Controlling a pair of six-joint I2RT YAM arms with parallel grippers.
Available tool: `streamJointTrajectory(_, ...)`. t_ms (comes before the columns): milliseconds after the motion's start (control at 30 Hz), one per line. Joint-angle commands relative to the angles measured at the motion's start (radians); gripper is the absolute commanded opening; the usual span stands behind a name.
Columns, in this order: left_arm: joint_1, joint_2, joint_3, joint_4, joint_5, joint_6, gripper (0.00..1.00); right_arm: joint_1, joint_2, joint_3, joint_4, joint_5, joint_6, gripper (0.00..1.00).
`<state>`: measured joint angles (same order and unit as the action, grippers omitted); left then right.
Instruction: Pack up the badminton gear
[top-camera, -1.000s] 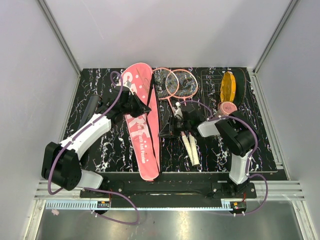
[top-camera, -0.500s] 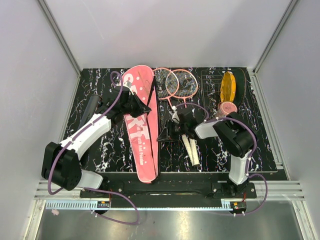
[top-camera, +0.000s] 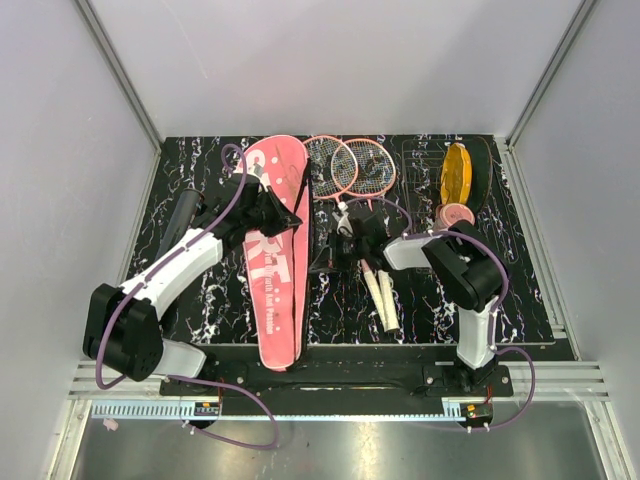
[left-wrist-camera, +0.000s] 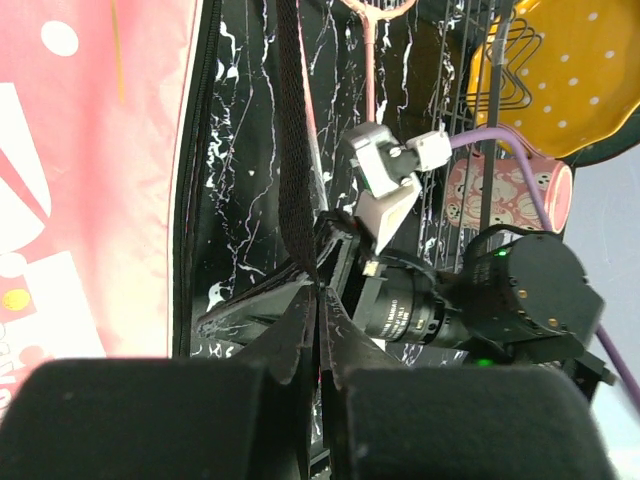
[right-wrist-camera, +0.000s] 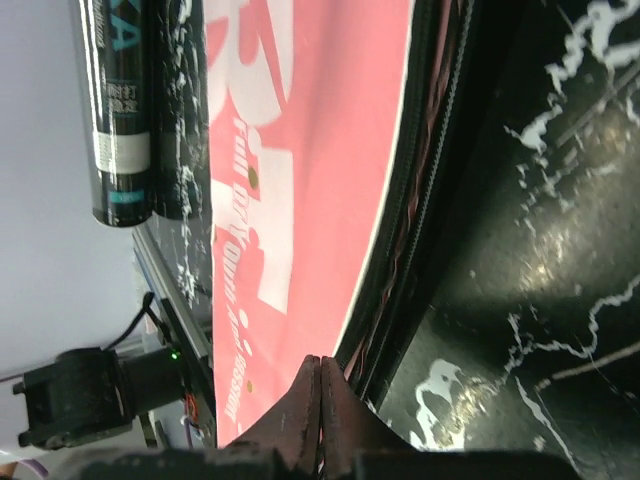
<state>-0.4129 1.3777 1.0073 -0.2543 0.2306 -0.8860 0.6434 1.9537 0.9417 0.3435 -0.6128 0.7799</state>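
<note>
Packing had barely started — both rackets (top-camera: 346, 168) lay outside the pink cover (top-camera: 272, 292), whose black strap the left jaws pinched, the right jaws at its edge.

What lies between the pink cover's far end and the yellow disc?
Between the pink cover and the yellow disc lie the overlapping heads of the two pink rackets; the top view shows it.

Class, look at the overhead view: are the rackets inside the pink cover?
No, both rackets lie bare beside the cover.
</note>
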Motion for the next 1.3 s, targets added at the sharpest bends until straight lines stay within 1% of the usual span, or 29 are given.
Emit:
streamJointTrajectory(0,-0.003,-0.037,-0.01,-0.014,-0.046,0.059,0.0,0.009,-0.05,0.051,-0.02,0.033,-0.011,0.0)
streamJointTrajectory(67,-0.003,-0.04,-0.015,-0.025,-0.069,0.096,0.0,0.009,-0.082,0.048,-0.015,0.027,-0.01,0.0)
streamJointTrajectory(200,-0.004,-0.052,-0.032,-0.03,-0.083,0.105,0.0,0.01,-0.114,0.028,-0.031,0.032,-0.002,0.01)
streamJointTrajectory(233,-0.003,-0.06,-0.033,-0.02,-0.077,0.098,0.0,0.009,-0.108,0.016,-0.009,-0.007,0.004,0.05)
streamJointTrajectory(267,-0.004,-0.062,-0.032,-0.005,-0.057,0.079,0.0,0.012,-0.104,0.0,0.018,-0.022,0.039,0.12)
streamJointTrajectory(300,-0.004,-0.065,-0.027,0.0,-0.05,0.065,0.0,0.016,-0.092,-0.03,0.064,-0.033,0.057,0.24)
streamJointTrajectory(367,-0.003,-0.062,-0.01,0.016,-0.028,0.033,0.0,0.048,-0.076,-0.053,0.098,-0.045,0.074,0.29)
streamJointTrajectory(433,-0.004,-0.052,0.007,0.02,-0.017,0.013,0.0,0.068,-0.05,-0.055,0.092,-0.042,0.07,0.32)
streamJointTrajectory(567,-0.004,-0.04,0.04,0.027,-0.011,-0.001,0.0,0.09,-0.01,-0.063,0.123,-0.05,0.096,0.32)
streamJointTrajectory(667,-0.006,-0.035,0.033,0.038,-0.01,-0.01,0.0,0.108,0.001,-0.049,0.12,-0.051,0.101,0.29)
streamJointTrajectory(833,-0.007,-0.035,0.016,0.059,-0.001,-0.028,0.0,0.119,0.033,-0.05,0.16,-0.056,0.142,0.29)
streamJointTrajectory(1000,-0.02,-0.029,0.016,0.072,0.001,-0.039,0.0,0.119,0.076,-0.046,0.227,-0.08,0.212,0.29)
streamJointTrajectory(1067,-0.024,-0.025,0.02,0.075,0.001,-0.044,0.0,0.119,0.089,-0.044,0.27,-0.091,0.261,0.28)
streamJointTrajectory(1133,-0.033,-0.019,0.025,0.078,0.003,-0.047,0.0,0.119,0.096,-0.044,0.287,-0.1,0.291,0.24)
streamJointTrajectory(1200,-0.038,-0.016,0.031,0.078,0.003,-0.045,0.0,0.119,0.074,-0.055,0.272,-0.081,0.285,0.24)
streamJointTrajectory(1233,-0.04,-0.016,0.031,0.078,0.001,-0.044,0.0,0.119,0.062,-0.055,0.249,-0.067,0.25,0.24)
streamJointTrajectory(1267,-0.041,-0.016,0.03,0.078,-0.002,-0.044,0.0,0.119,0.045,-0.054,0.173,-0.052,0.222,0.26)
